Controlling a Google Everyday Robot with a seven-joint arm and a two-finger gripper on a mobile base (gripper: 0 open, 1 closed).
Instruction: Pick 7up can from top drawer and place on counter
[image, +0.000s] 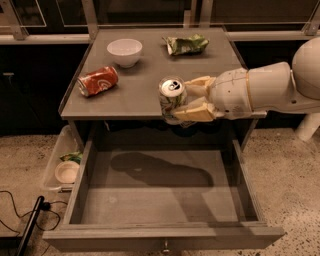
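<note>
My cream, smooth-shelled two-finger hand (189, 99) clamped on small silver-and-green aluminium 7up can (171, 95), one finger each side. Can roughly upright, shiny pull-tab top up, held in air at front edge of flat grey tabletop (145, 85), right of middle. Below: wide shallow grey top drawer (165, 235) open, arm shadow on smooth floor. Dented orange-red can (98, 81) lying near left edge. Round white bowl (124, 51) toward back-left corner. Crumpled green wrapper (186, 44) by back edge. Clear plastic bin (57, 160) left of drawer.
</note>
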